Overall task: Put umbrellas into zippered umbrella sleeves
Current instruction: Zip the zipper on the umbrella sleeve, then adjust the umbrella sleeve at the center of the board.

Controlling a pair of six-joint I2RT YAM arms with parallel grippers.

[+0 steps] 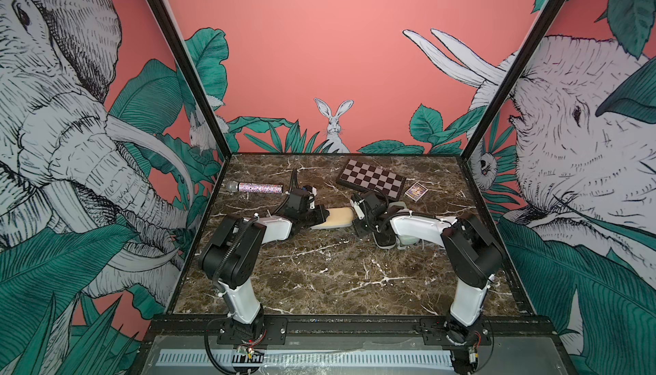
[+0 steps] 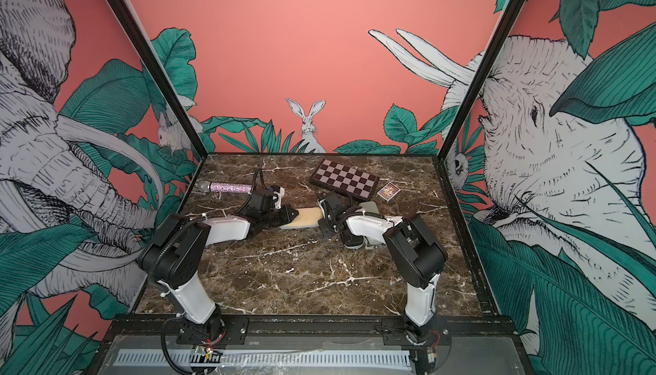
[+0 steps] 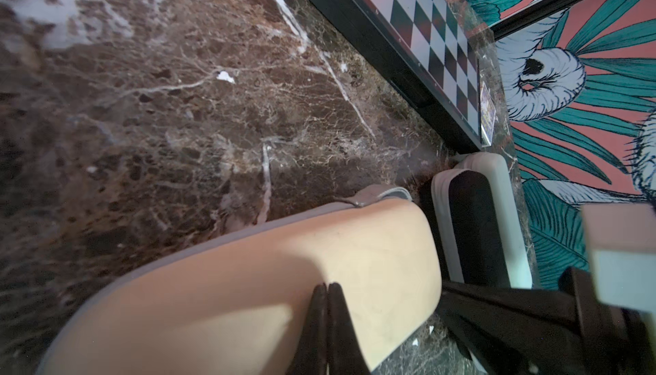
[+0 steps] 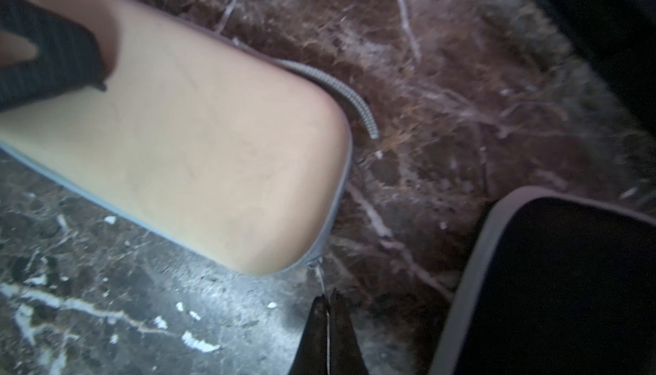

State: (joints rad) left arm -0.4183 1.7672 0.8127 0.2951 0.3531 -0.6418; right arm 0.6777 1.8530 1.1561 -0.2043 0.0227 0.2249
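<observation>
The beige sleeve point(image 1: 335, 218) lies flat mid-worktop point(image 1: 319, 277), lid on top. The left claw point(image 3: 327, 289) is clenched on nothing, its tips pressing the lid. The right claw point(image 4: 328, 302) is clenched on the thin zip pull point(image 4: 321, 277) at a rounded corner of the sleeve. No umbrella shows; whether one is inside I cannot tell.

The shell looks stiff, smooth and light, so it would likely slide unless pinned. The pull is small and could slip out, so a tug along the zip line seems safest.

The black sleeve point(image 4: 568, 284) lies just beside, with the mint sleeve point(image 3: 504, 213) beyond it, crowding the right arm. The chessboard point(image 1: 371, 178) and microphone point(image 1: 255, 188) sit behind; the front is open.
</observation>
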